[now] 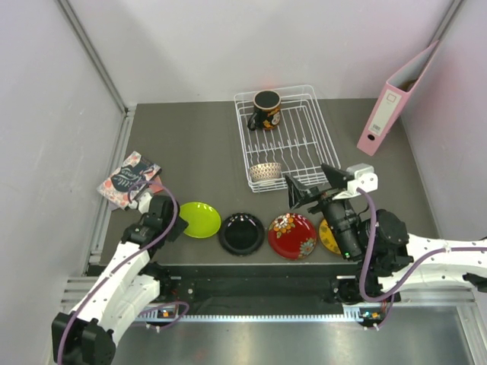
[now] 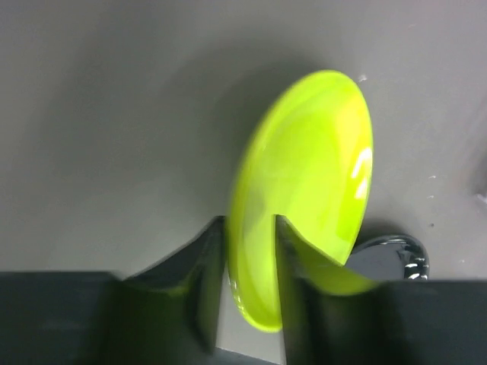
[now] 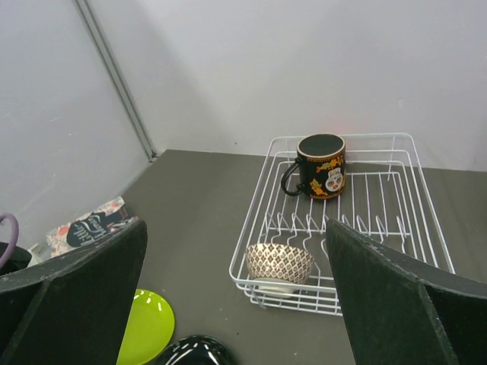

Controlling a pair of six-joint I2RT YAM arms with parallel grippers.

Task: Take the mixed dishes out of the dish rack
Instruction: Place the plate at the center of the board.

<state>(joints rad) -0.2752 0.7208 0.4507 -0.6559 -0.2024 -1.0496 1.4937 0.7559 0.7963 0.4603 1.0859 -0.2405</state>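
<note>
Reach favours our right gripper [image 1: 307,176], jaws wide, facing the beige lattice-patterned bowl [image 1: 265,172] in the near corner of the white wire dish rack [image 1: 300,141], while the left gripper [image 2: 249,224], jaws narrow, straddles the rim of the lime green round plate [image 2: 312,167], and we cannot tell whether it grips.

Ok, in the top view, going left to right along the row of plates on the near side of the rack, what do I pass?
lime green plate → glossy black plate → red floral plate → yellow plate, partly hidden under the right arm.
</note>
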